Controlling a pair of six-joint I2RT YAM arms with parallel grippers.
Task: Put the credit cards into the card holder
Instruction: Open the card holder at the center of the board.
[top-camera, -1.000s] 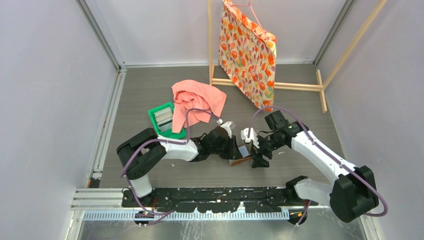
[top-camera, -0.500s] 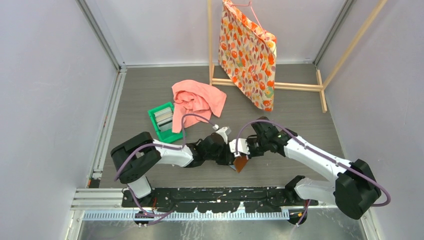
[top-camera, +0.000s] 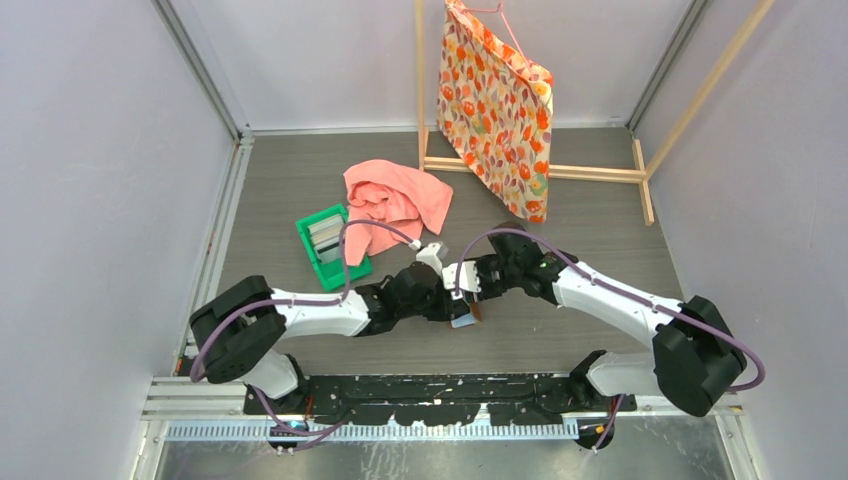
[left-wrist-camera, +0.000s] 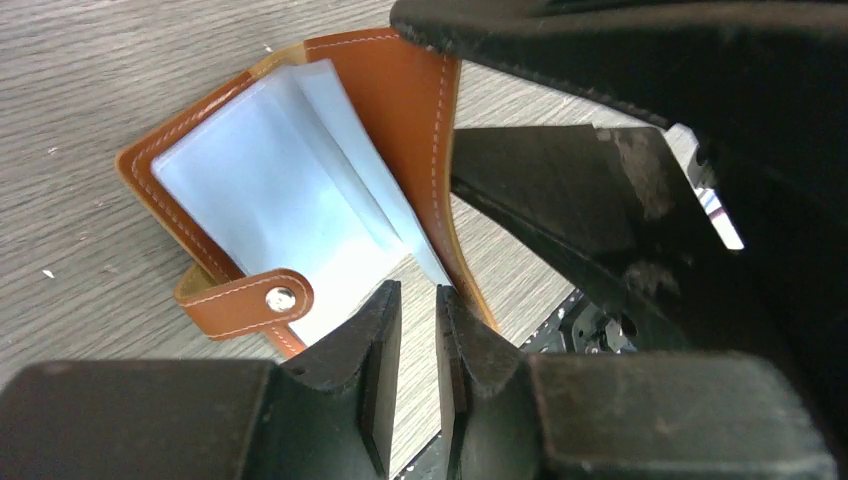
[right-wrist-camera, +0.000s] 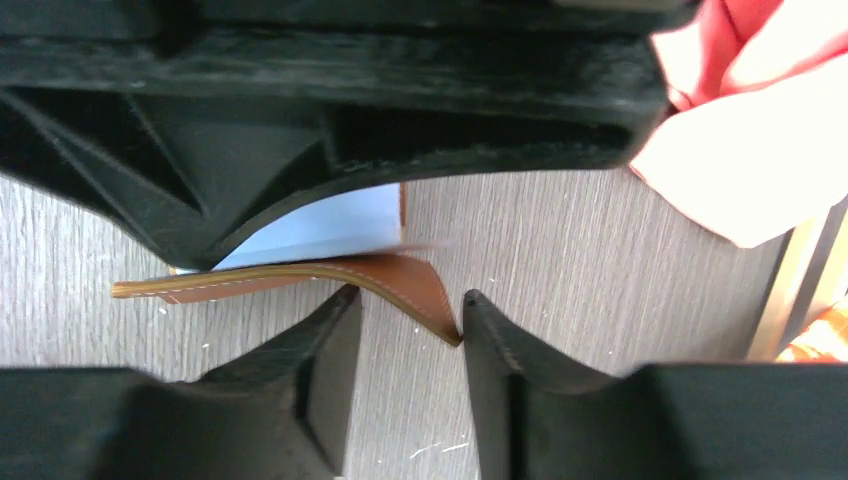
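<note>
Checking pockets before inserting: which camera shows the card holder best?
Left wrist: the card holder is open, pale pockets and snap tab visible. Right wrist shows its cover edge-on; top external, just a sliver.

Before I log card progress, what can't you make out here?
Top view: left gripper and right gripper cover most of the wallet; cards in the tray too small to count.
Left wrist: unclear whether the fingers pinch anything.
Right wrist: left gripper hides most of the wallet's inside.
</note>
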